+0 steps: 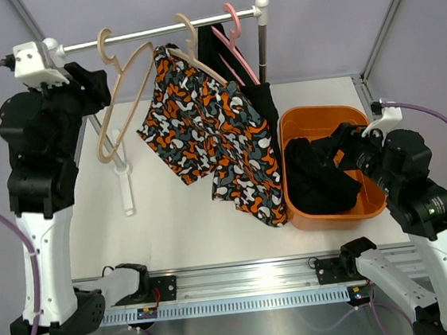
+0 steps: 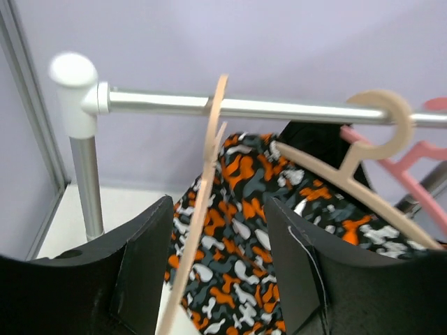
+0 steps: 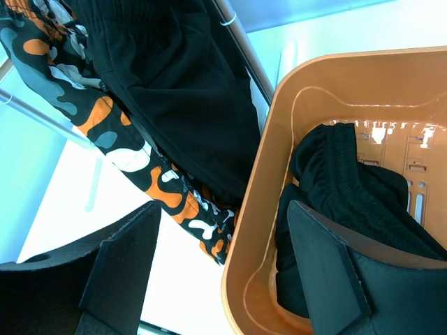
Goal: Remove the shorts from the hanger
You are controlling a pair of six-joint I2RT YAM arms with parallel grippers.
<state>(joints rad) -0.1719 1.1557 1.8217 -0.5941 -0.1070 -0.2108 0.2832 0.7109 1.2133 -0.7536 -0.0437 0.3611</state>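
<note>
The patterned shorts (image 1: 212, 137) hang on a beige hanger (image 1: 190, 35) at the middle of the rail (image 1: 153, 32). Black shorts (image 1: 260, 99) hang behind them on a pink hanger (image 1: 234, 22). Another pair of black shorts (image 1: 316, 178) lies in the orange basket (image 1: 318, 112). My left gripper (image 1: 97, 86) is open, high by the rail's left end. In the left wrist view its fingers (image 2: 286, 265) stand either side of an empty beige hanger (image 2: 202, 202), with the patterned shorts (image 2: 244, 230) beyond. My right gripper (image 1: 334, 141) is open and empty over the basket.
The empty beige hanger (image 1: 120, 98) hangs at the rail's left. The rack's right post (image 1: 262, 43) stands just left of the basket. A white base foot (image 1: 124, 186) lies on the table at the left. In the right wrist view the hanging black shorts (image 3: 181, 91) are beside the basket.
</note>
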